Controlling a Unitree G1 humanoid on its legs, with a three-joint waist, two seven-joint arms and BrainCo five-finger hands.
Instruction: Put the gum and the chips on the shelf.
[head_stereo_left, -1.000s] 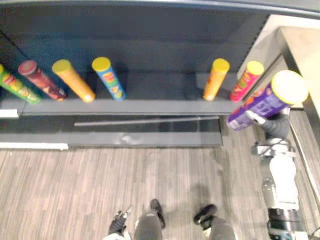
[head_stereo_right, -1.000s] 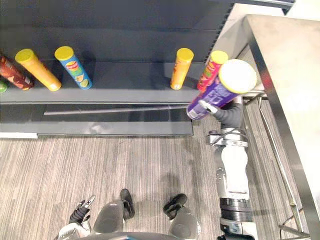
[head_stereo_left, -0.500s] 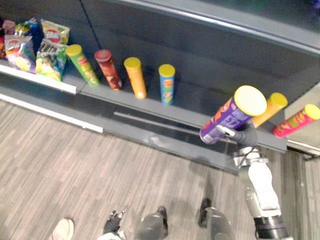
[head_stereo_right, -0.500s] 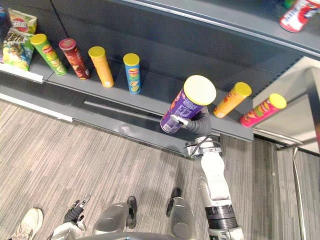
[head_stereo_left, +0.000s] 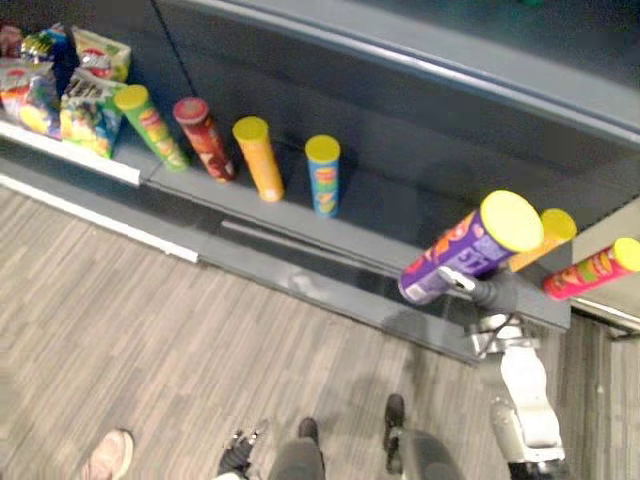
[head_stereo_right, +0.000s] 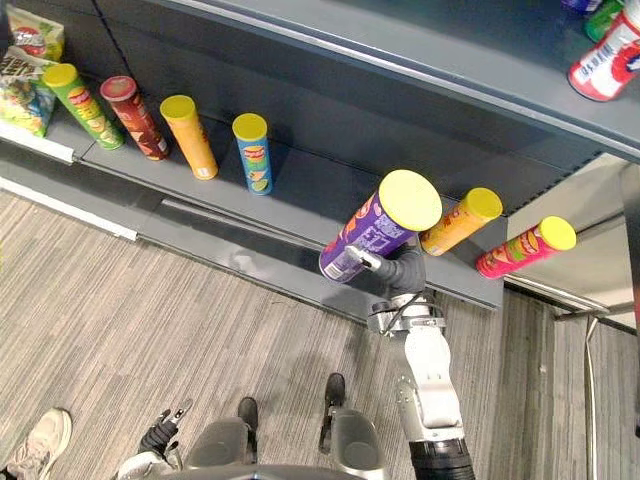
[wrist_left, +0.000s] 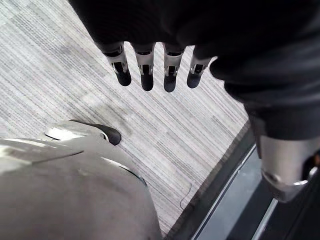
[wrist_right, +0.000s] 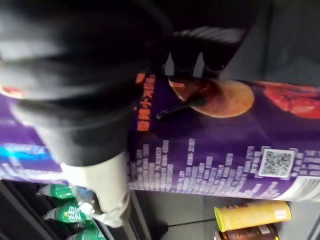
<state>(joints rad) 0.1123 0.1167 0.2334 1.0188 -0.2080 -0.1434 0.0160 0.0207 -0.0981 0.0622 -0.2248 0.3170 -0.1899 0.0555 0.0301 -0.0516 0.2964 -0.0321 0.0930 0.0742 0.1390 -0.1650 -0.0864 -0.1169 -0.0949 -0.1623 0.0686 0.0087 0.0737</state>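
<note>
While the right robot hand is clamped round the lower part of a purple chips can, we see the can held tilted. Its yellow lid is higher than its base, and the base shows in front of the front edge of the shelf. Just to the right of this hand, an orange can and a pink can stand on the shelf near its right end. To the hand's left, a bare stretch of shelf lies open as far as a blue can. Our left robot hand hangs low above the floor, fingers straight and touching nothing.
</note>
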